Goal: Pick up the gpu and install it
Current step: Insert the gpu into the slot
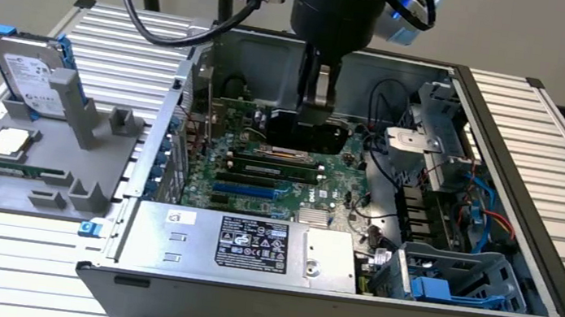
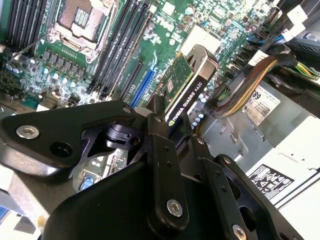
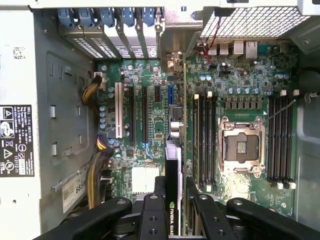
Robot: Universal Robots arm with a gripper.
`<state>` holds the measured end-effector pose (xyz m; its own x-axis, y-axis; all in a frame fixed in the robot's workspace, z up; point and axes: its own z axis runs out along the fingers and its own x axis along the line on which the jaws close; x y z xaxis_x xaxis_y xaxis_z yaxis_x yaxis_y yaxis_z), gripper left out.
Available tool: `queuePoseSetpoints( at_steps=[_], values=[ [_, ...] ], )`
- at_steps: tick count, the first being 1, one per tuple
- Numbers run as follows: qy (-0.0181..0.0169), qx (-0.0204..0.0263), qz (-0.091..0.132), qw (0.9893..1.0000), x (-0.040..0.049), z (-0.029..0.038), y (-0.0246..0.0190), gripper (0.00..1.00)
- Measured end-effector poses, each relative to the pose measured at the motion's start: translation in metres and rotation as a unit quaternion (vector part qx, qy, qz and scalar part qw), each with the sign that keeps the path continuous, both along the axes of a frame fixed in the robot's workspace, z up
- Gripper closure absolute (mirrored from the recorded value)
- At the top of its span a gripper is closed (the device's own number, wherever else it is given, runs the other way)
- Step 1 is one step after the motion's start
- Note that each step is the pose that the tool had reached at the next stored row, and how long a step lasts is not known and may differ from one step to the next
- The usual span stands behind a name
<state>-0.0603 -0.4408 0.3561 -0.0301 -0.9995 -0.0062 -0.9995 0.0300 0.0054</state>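
Note:
The gpu (image 1: 305, 133) is a thin card with a black cooler and a green board. It hangs upright inside the open computer case (image 1: 496, 195), and my gripper (image 1: 313, 101) is shut on its upper edge. In both wrist views the black fingers (image 2: 159, 125) clamp the gpu (image 2: 188, 87) from both sides. The gpu (image 3: 174, 165) is seen edge-on in the first wrist view, held by my gripper (image 3: 174, 192). It runs along the line of the blue slot (image 3: 170, 93) on the motherboard (image 3: 145, 75), beside the black slots (image 3: 145, 115). Whether it touches the slot is unclear.
A grey fixture (image 1: 62, 170) at the exterior view's left holds a hard drive with blue rails (image 1: 26, 71), a processor chip (image 1: 6, 140) and a memory stick (image 1: 13, 168). Inside the case are the power supply (image 1: 238, 243), a drive cage (image 1: 452, 283), cable bundles (image 2: 245, 80) and the processor socket (image 3: 240, 145).

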Motion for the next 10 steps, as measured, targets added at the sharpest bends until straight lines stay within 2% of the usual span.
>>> queuePoseSetpoints(
  at_steps=[10],
  values=[
    [0.0, 0.0, 0.0, 1.0, 0.0, -0.0031, 0.0, 1.0]
  ],
)
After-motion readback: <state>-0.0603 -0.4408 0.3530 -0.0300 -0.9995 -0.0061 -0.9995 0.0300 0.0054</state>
